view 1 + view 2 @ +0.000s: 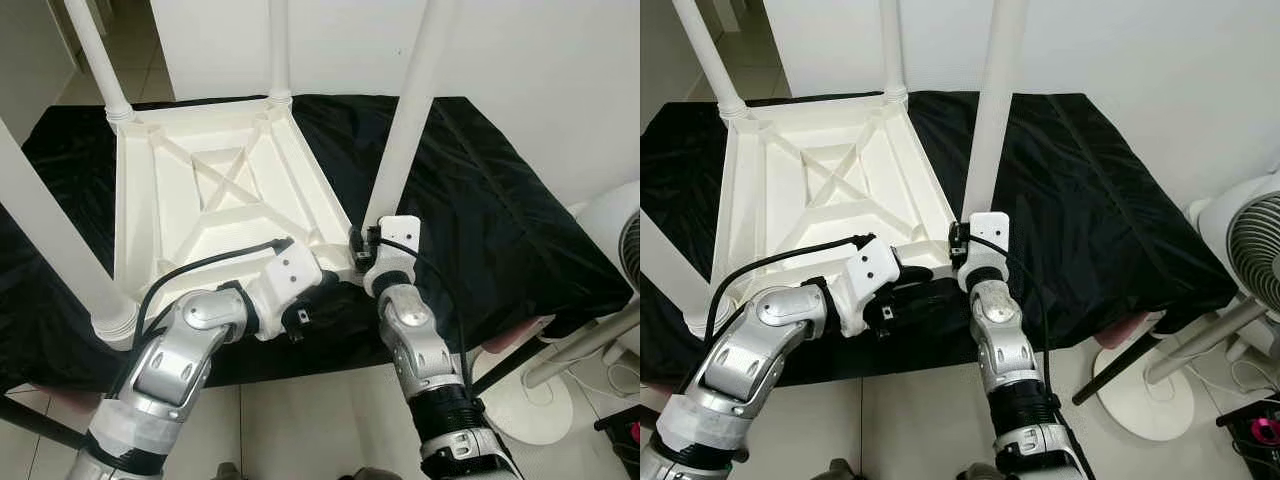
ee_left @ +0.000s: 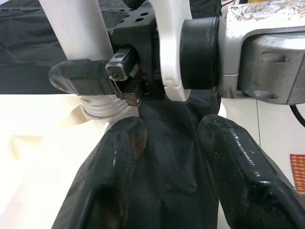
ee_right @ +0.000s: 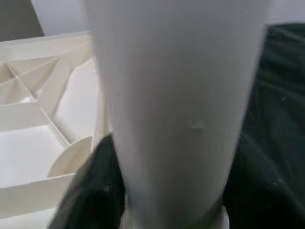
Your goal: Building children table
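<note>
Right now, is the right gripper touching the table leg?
Touching. In the right wrist view the black fingers sit flush on both sides of the white table leg, with no gap.

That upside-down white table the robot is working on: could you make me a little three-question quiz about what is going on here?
1. True or false: the white table top lies upside down on the black cloth.
2. Which gripper is closed around the near right leg? A. left gripper B. right gripper
3. Fill in: the left gripper's fingers are ____, holding nothing.

Key: 1 true. 2 B: the right wrist view shows its black fingers on either side of that leg. 3 open.
</note>
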`<state>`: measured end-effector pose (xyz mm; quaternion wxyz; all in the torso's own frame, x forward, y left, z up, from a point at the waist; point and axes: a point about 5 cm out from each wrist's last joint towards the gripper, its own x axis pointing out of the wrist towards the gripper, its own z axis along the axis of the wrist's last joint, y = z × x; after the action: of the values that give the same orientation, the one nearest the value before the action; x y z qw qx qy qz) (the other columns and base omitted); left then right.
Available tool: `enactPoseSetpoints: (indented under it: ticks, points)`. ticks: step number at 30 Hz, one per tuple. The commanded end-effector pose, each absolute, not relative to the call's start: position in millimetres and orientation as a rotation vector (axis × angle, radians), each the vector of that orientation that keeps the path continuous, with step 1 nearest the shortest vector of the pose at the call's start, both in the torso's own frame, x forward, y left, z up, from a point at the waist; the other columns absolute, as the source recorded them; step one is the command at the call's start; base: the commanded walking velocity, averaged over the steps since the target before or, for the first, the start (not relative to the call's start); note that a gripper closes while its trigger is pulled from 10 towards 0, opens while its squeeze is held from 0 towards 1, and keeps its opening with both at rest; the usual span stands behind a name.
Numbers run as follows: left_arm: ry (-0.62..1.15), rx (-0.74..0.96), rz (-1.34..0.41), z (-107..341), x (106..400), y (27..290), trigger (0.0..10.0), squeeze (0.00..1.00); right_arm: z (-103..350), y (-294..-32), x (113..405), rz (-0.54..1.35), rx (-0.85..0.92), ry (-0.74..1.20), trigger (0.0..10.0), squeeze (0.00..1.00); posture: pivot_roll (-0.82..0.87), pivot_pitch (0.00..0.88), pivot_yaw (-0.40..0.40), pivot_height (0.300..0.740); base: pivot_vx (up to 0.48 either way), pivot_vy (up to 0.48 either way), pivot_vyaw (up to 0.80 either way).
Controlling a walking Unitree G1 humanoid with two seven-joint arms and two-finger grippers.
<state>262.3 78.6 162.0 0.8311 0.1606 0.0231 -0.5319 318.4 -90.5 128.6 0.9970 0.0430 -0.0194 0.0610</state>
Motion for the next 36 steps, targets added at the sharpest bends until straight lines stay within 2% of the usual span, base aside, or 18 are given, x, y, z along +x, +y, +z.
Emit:
enactPoseSetpoints:
  ticks: [1, 7, 8, 16, 20, 29, 36]
  points:
    - [0.060, 0.335, -1.098, 160, 263, 79, 10.0, 0.00, 127, -101, 314, 0.128, 0.121, -0.039, 10.0, 1.00, -0.11, 0.000, -0.010, 0.740, 0.000, 0.000, 0.00]
    - [0.061, 0.337, -1.098, 160, 262, 79, 10.0, 0.00, 130, -122, 310, 0.208, 0.089, -0.072, 10.0, 1.00, -0.10, 0.000, -0.010, 0.740, 0.000, 0.000, 0.00]
    - [0.061, 0.339, -1.097, 160, 262, 80, 10.0, 0.00, 131, -134, 306, 0.314, 0.020, -0.081, 10.0, 0.00, -0.10, 0.000, -0.010, 0.740, 0.000, 0.000, 0.00]
    - [0.062, 0.342, -1.101, 160, 263, 80, 10.0, 0.00, 135, -152, 303, 0.556, -0.049, -0.083, 10.0, 0.00, -0.11, 0.000, 0.001, 0.740, 0.000, 0.000, 0.00]
    - [0.063, 0.356, -1.117, 159, 263, 79, 10.0, 0.00, 134, -159, 312, 0.689, -0.134, -0.057, 10.0, 0.00, -0.11, 0.000, 0.009, 0.740, 0.000, 0.000, 0.00]
    - [0.056, 0.360, -1.114, 162, 266, 79, 10.0, 0.00, 140, -157, 340, 0.766, -0.203, -0.016, 10.0, 0.00, -0.11, 0.000, 0.022, 0.740, 0.000, 0.000, 0.00]
    - [0.051, 0.371, -1.108, 163, 268, 78, 10.0, 0.00, 139, -147, 349, 0.818, -0.226, 0.011, 10.0, 0.00, -0.09, 0.000, 0.021, 0.740, 0.000, 0.000, 0.00]
